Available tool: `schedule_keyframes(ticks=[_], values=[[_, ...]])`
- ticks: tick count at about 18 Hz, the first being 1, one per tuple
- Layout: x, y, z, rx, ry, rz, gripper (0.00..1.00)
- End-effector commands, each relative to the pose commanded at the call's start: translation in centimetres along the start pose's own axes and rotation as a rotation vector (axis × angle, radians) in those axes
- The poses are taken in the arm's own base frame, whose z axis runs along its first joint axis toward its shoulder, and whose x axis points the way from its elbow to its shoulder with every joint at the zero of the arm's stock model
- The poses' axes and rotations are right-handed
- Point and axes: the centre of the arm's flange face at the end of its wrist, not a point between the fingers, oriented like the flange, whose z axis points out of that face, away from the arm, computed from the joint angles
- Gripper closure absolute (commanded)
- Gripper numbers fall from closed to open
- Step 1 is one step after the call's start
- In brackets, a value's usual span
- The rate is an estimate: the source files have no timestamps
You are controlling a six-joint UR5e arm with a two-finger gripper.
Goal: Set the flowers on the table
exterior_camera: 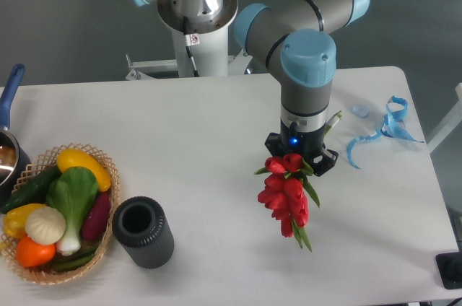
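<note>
Jaws (pixel 300 156) clasping red flowers (pixel 287 194), above table (pixel 202 147)

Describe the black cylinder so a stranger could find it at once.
Start at the wicker basket of vegetables at the table's left edge. The black cylinder stands just right of it, upright and open-topped, the only dark, plain thing there.

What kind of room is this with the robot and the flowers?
Probably a robot lab or test room. A robot arm bolted behind a plain white table holds red flowers in its gripper, with practice props around: a basket of toy vegetables and a black cylinder.
</note>
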Motion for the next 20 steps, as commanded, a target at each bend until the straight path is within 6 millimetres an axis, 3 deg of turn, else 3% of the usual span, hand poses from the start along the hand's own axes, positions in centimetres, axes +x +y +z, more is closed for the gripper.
schedule_keyframes(ticks=[12, 14, 15, 20], values=[[0.2, 0.2, 2.5, -0.016, 0.044, 0.001, 0.85], [0.3, 0.2, 3.4, -0.024, 0.057, 0.004, 0.77], [0.3, 0.1, 3.7, -0.023, 0.064, 0.003, 0.66], [1.0, -0.6, 4.9, -0.020, 0.088, 0.011, 0.51]])
